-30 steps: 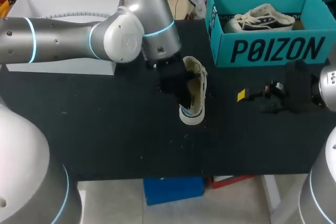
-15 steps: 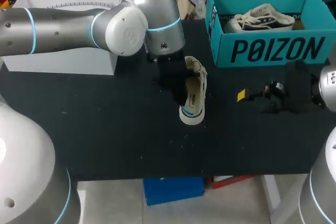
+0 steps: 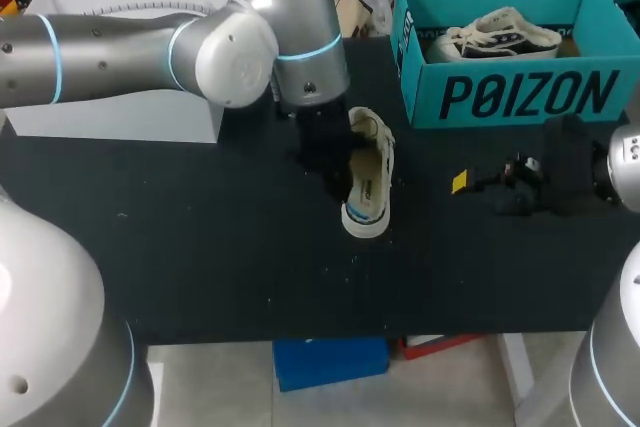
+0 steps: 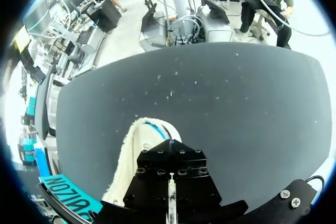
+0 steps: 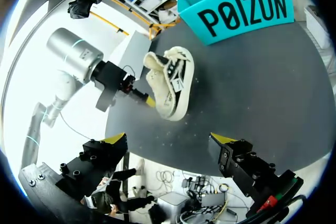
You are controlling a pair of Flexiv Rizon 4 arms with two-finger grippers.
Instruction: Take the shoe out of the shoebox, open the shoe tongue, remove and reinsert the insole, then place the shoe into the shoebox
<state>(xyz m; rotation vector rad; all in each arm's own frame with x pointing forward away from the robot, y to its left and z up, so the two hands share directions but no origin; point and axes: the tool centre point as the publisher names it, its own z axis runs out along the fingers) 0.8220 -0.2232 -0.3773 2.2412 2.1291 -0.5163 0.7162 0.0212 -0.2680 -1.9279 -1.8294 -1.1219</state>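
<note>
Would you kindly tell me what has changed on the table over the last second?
The left arm swung its wrist toward the table's far edge, drawing back slightly from the cream canvas shoe on the black table. The shoe, right arm, teal cardboard shoebox and second shoe inside stayed put.
</note>
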